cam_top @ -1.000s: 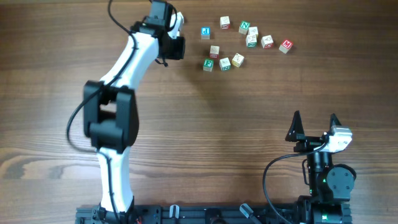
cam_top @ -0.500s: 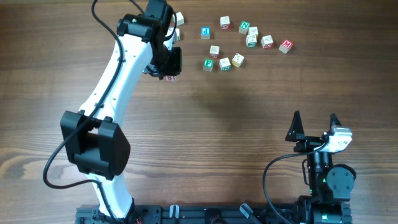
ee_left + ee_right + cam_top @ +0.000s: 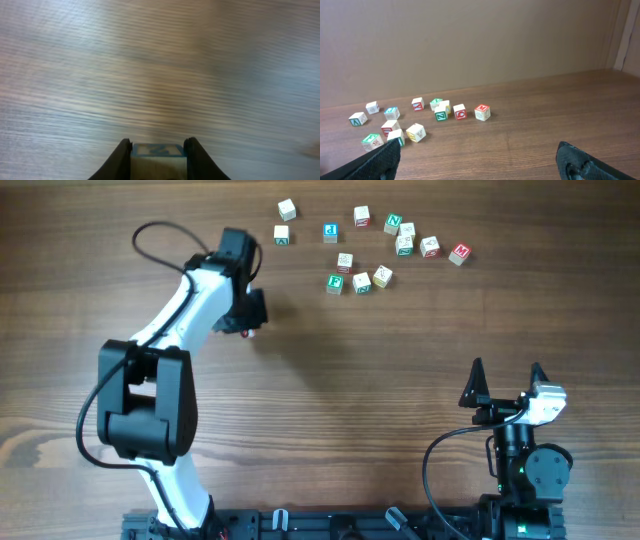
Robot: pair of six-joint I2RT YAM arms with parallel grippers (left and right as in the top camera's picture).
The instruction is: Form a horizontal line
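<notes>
My left pincer (image 3: pixel 250 327), clamped on a cube (image 3: pixel 157 150), has withdrawn from the other cubes (image 3: pixel 361 281). Wooden table (image 3: pixel 400 360), beige wall (image 3: pixel 470 40).

table (image 3: pixel 400 380): brown wood grain | left arm (image 3: pixel 185 305): white, black joints | left gripper (image 3: pixel 157 143): black | gripped cube (image 3: pixel 157 162): pale, blue-edged | rightmost cube (image 3: pixel 459 253): red-marked

Overhead's evenly lit, shadows soft. Left wrist view is all motion blur, bench (image 3: pixel 160 75) grain streaky, pale glare toward 10 o'clock. Right wrist view's sharper, dimmer.
</notes>
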